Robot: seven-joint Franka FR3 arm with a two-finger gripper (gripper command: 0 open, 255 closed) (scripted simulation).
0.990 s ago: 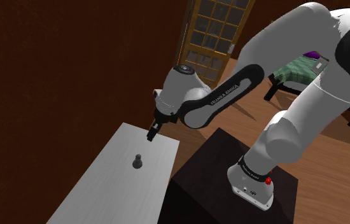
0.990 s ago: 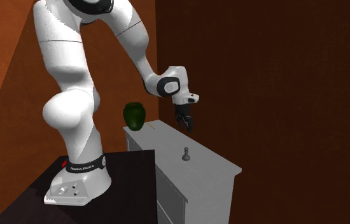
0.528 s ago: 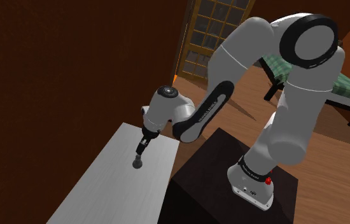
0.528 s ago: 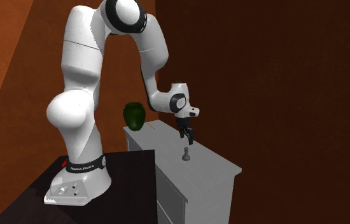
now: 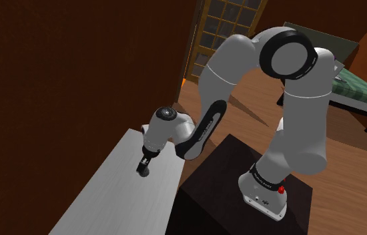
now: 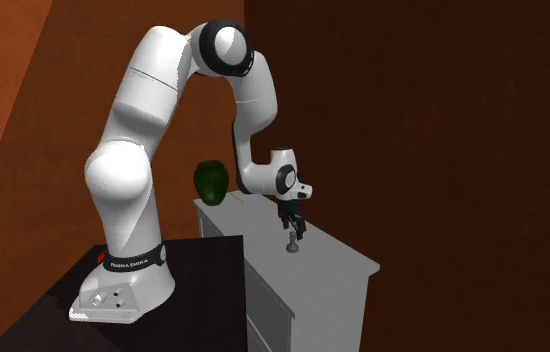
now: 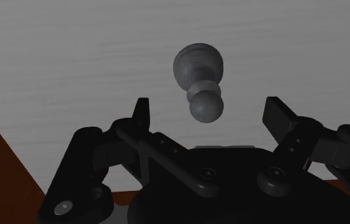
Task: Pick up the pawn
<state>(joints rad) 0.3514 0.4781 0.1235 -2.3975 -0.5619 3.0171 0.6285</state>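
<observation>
A small dark grey pawn (image 7: 199,79) stands upright on the pale grey cabinet top (image 7: 72,57). My gripper (image 7: 209,114) hangs right above it, open, with one black finger on each side of the pawn's round head and neither touching it. In the shoulder view the gripper (image 5: 145,165) reaches down onto the pawn (image 5: 144,172) toward the cabinet top's far end. In the second exterior view the gripper (image 6: 292,232) is just over the pawn (image 6: 292,246) on the cabinet (image 6: 333,262).
A dark green vase (image 6: 210,182) stands at the cabinet's far end in the second exterior view. My dark stand (image 5: 242,193) adjoins the cabinet. Brown walls close in behind; a glazed door (image 5: 225,33) and a green bed (image 5: 355,87) lie beyond.
The arm has folded forward and the gripper has come down from above the cabinet's end to sit over the pawn, its fingers now flanking the head. The pawn has not moved.
</observation>
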